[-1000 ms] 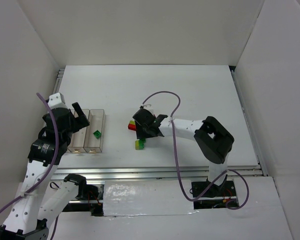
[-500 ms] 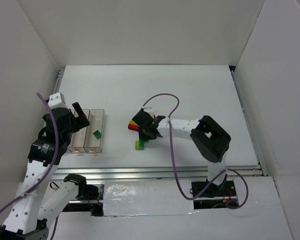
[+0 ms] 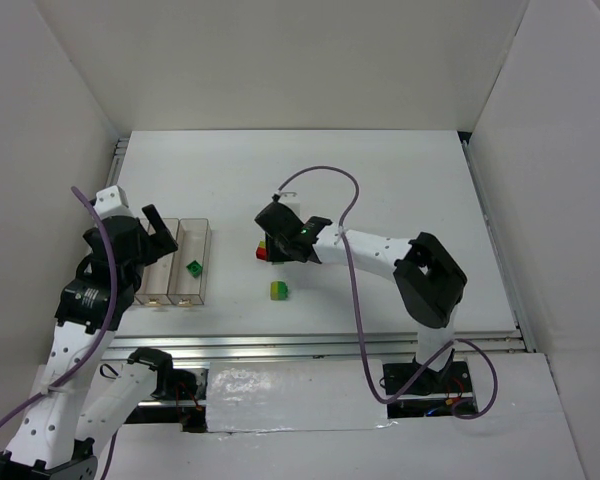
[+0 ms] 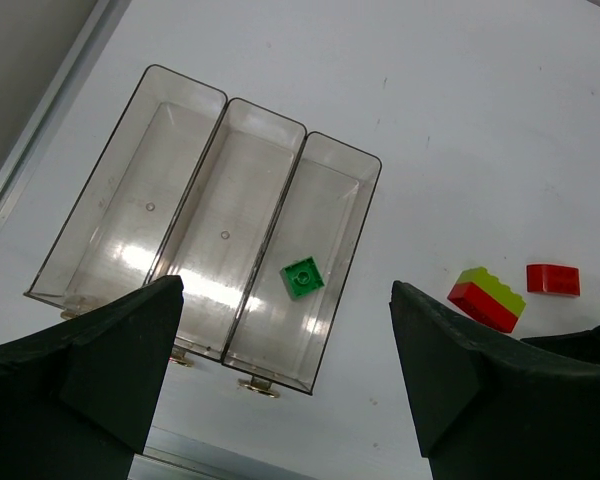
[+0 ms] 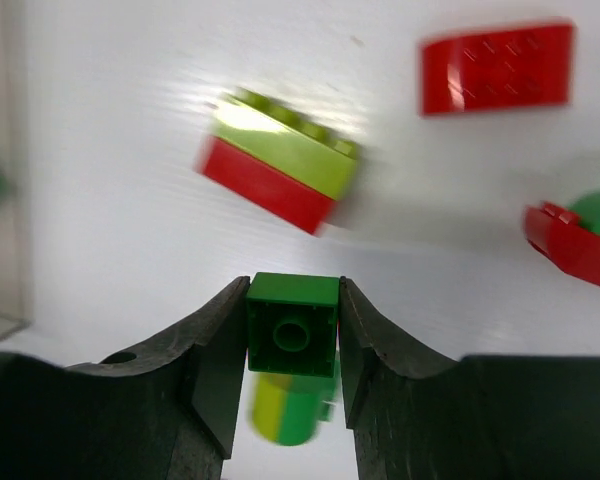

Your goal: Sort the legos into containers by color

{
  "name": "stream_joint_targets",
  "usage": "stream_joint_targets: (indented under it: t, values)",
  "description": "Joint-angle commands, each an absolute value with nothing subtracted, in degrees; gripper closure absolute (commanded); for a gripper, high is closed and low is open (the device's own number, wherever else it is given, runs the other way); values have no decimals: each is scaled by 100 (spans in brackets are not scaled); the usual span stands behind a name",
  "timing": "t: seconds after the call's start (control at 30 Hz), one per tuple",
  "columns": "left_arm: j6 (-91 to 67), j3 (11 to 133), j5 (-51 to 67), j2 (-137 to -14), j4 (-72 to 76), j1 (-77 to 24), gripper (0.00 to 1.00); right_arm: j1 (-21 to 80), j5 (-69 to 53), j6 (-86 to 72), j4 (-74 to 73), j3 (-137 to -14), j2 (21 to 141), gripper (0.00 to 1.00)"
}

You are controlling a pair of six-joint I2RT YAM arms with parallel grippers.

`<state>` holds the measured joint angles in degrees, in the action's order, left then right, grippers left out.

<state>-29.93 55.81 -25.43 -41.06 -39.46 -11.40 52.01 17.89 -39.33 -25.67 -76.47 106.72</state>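
My right gripper (image 5: 293,292) is shut on a small green lego (image 5: 293,335), held above the table. Under it lies a yellow-and-green lego (image 5: 290,410), which sits alone in the top view (image 3: 279,290). A red-and-lime stacked lego (image 5: 280,170) and a flat red lego (image 5: 497,67) lie just beyond. In the top view the right gripper (image 3: 280,240) hangs over that red stack (image 3: 263,250). The three clear containers (image 4: 230,110) stand at the left, and the rightmost holds one green lego (image 4: 303,277). My left gripper (image 4: 285,350) hovers open over them.
A red curved piece with green on it (image 5: 575,240) lies at the right edge of the right wrist view. White walls enclose the table on three sides. A metal rail (image 3: 320,345) runs along the near edge.
The right gripper has shut on the green lego and lifted it back and to the left, off the yellow-and-green lego, which stayed on the table. The left arm has not moved.
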Motion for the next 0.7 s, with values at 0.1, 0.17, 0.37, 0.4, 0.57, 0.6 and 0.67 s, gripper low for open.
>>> stream_joint_targets:
  t: [0.1,0.17,0.37,0.4,0.57,0.6,0.67]
  values:
    - [-3155,5607,-3189,-3885,-3972,-1125,2,5422,436,-3893,-1226,-8367,10765,88]
    - [-3208,5625,-3295,-3841,-4025,-1125,2,5475,89,-3946,-829,-8656,10985,88]
    - [-3278,5616,-3437,-3744,-4052,-1125,0,5739,-781,-4183,-18,-9438,11838,88]
    - [-3278,5625,-3437,-3762,-4069,-1125,0,5748,-878,-4262,209,-9561,11961,88]
    - [-3270,5625,-3437,-3771,-4061,-1125,1,5915,-967,-4202,-121,-10563,12778,82]
    - [-3261,5625,-3419,-3762,-4043,-1125,1,5924,-967,-4114,-175,-10686,12971,80]
    - [-3261,5625,-3401,-3770,-4043,-1125,1,5941,-879,-4070,-394,-10986,13113,70]
